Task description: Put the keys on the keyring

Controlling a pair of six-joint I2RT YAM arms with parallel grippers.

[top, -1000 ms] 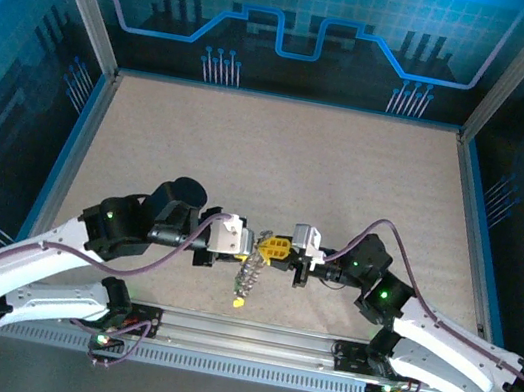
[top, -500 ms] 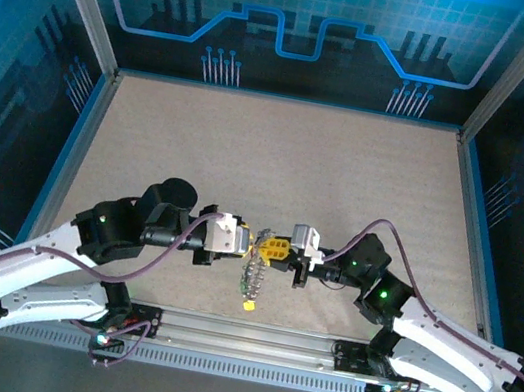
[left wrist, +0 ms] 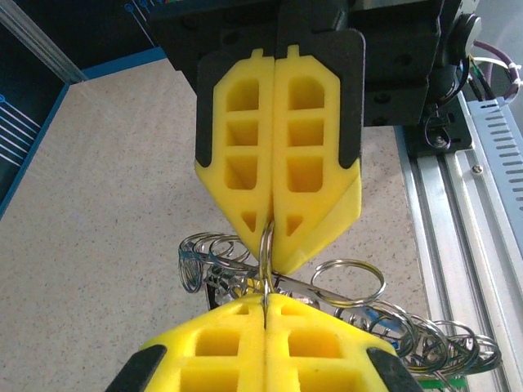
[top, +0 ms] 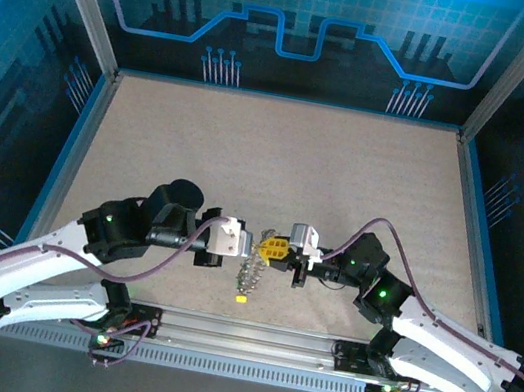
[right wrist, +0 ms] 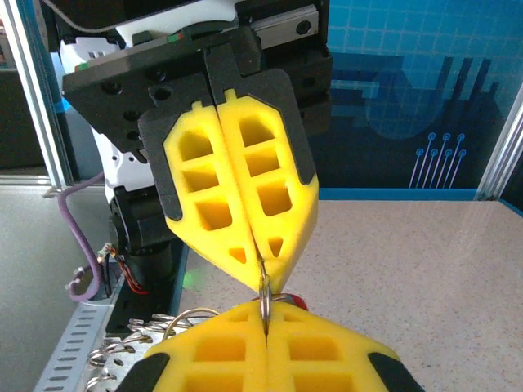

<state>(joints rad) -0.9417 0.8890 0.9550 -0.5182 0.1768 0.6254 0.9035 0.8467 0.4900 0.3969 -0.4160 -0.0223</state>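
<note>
Low at the centre of the overhead view, left gripper (top: pixel 250 246) and right gripper (top: pixel 267 249) meet tip to tip, both clamped on one thin keyring (left wrist: pixel 265 249). Linked rings (top: pixel 248 277) dangle beneath. Threading looks part-done; whether the yellow key (top: pixel 240 299) is attached is unclear.

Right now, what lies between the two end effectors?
A thin metal ring, edge-on, gripped by the left end effector and the right end effector, as both wrist views show.

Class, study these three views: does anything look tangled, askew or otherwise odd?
Yes: the left hand and right hand pinch one ring tip to tip, and below it a chain of rings hangs in a crooked tangle, a yellow key head at its end.
</note>
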